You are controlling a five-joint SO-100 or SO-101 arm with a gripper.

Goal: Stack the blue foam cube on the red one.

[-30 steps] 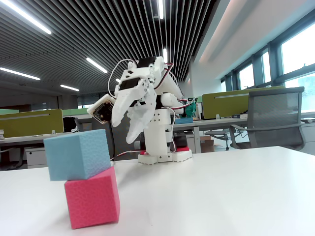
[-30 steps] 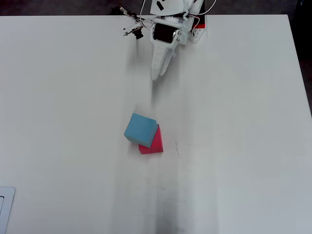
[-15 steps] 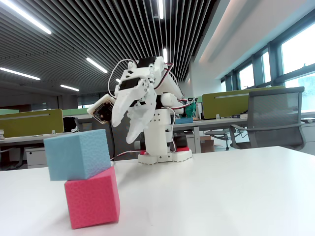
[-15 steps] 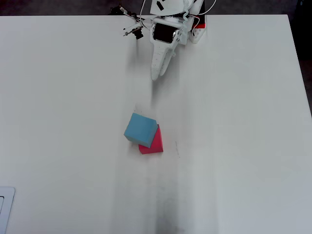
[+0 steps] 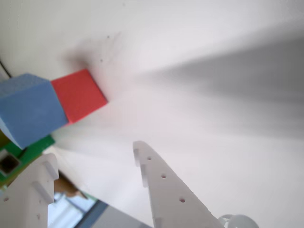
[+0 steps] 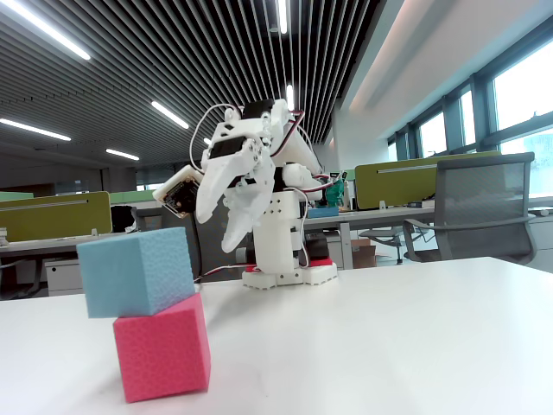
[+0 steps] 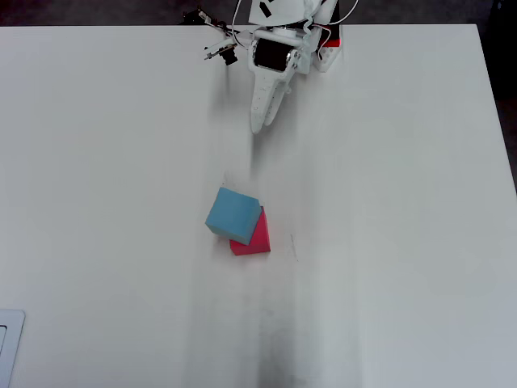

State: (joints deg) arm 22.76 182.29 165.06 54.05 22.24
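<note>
The blue foam cube (image 6: 138, 270) rests on top of the red one (image 6: 164, 346), shifted and turned so it overhangs one side. In the overhead view the blue cube (image 7: 233, 212) covers most of the red cube (image 7: 257, 238). In the wrist view both show at the left, blue (image 5: 28, 109) beside red (image 5: 78, 95). My gripper (image 6: 214, 232) is open and empty, raised well away from the stack and close to the arm's base; it also shows in the wrist view (image 5: 95, 152) and the overhead view (image 7: 258, 125).
The arm's base (image 7: 291, 40) stands at the far edge of the white table (image 7: 404, 242). A small white object (image 7: 8, 339) lies at the table's lower left edge in the overhead view. An office chair (image 6: 484, 207) stands behind the table.
</note>
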